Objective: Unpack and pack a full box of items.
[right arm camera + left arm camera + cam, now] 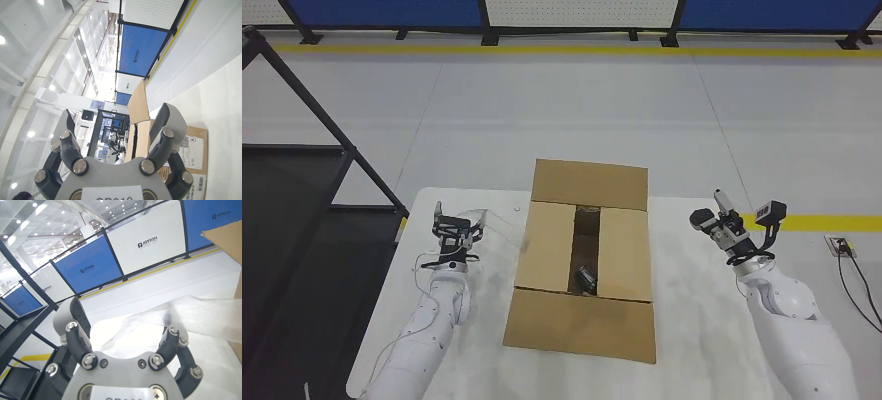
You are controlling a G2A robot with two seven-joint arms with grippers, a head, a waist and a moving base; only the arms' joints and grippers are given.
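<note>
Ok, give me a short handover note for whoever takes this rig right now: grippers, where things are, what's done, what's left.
Left gripper: open, holding nothing, on the table's left side, with a translucent packing sheet by it.
Right gripper: open, empty, on the box's other side.
Box: mid-table, outer flaps spread, inner flaps partly folded in.
Done: box opened, sheet apparently out.
Left: a dark item shows through the gap. Unpack the contents, then repack.

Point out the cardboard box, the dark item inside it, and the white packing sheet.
cardboard box (543, 245): top view, on an inner flap.
dark item (587, 277): top view, on its middle.
white packing sheet (198, 311): left wrist view, on its broad middle stretch.
</note>
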